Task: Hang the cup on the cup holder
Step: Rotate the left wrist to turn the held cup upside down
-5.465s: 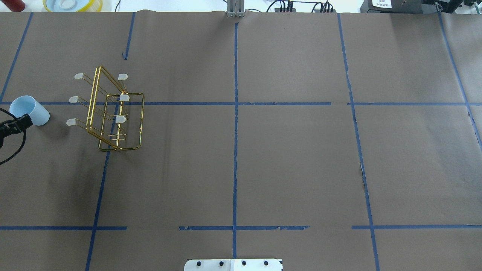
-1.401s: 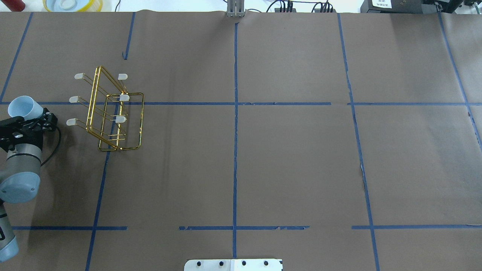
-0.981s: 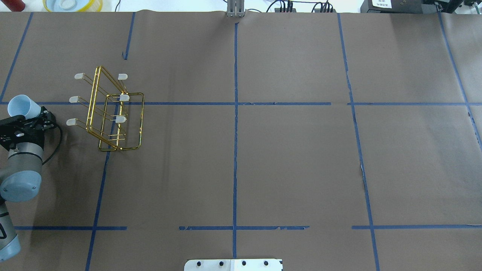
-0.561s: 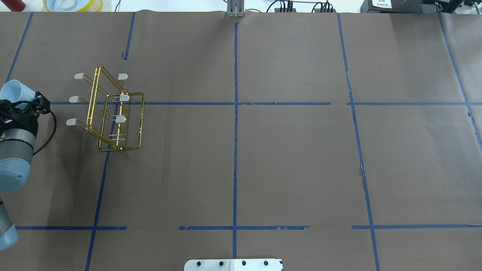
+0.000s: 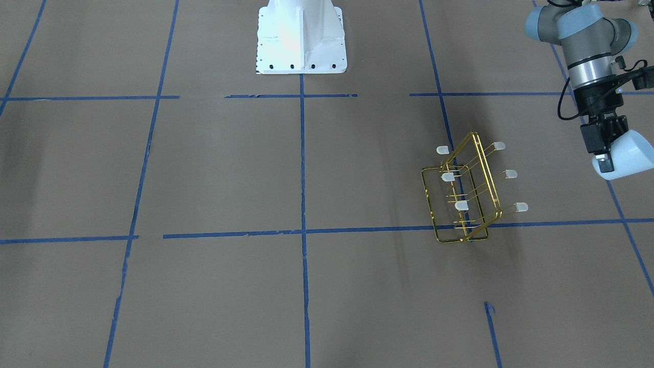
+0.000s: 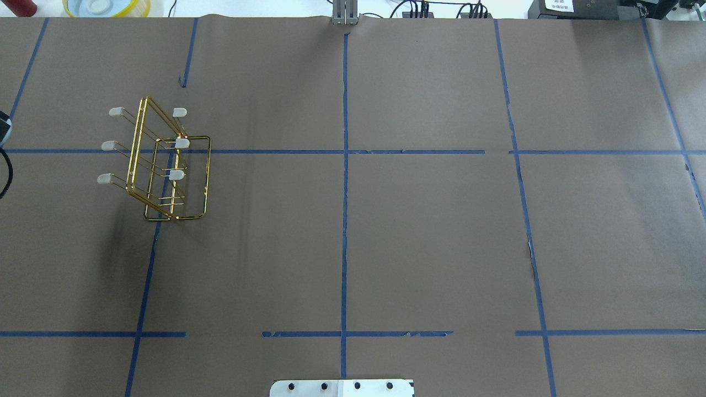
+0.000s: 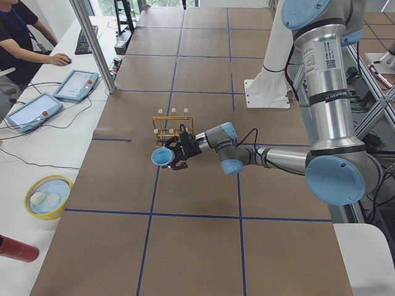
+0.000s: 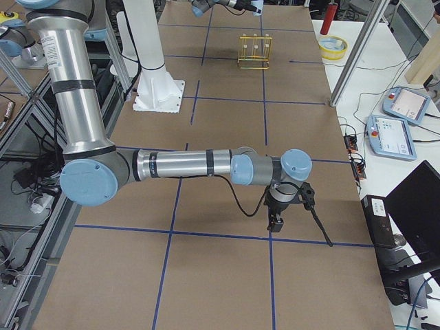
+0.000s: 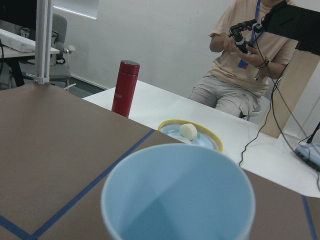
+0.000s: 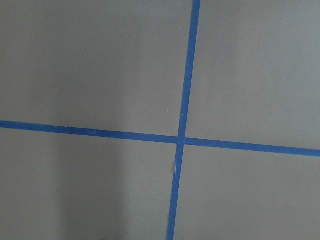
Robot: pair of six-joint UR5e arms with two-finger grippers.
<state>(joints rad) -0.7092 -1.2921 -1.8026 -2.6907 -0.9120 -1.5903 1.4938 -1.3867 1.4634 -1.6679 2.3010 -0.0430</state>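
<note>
Overhead exterior is now showing you almost nothing of the left arm [image 5: 587,56], whereas a second ago the arm and the cup [image 5: 629,155] were plainly inside that view. That is telling you the lift has gone through. The cup, which was standing upright on the worktop [image 5: 204,168] a few seconds back, is now hanging in the air out by the worktop's left end.

The left pincer [image 5: 605,161] is clamping it by the wall, jaws closed down on it, and the left wrist view is looking into its open mouth.

The cup holder [image 5: 462,197] is standing where it was, near the left end and nearer the far edge than the robot's. Its capped prongs [image 5: 521,207] are pointing out to both sides. The cup is well apart from it, on the side toward the left end.

As I am judging it, you are finishing the pick and starting the carry. You are going to need the mouth turned toward one of the nearer prongs before sliding it on.

The right pincer [image 8: 276,221] is idling low over the right end. Only the side view is catching it, so I cannot tell how far open it is.
</note>
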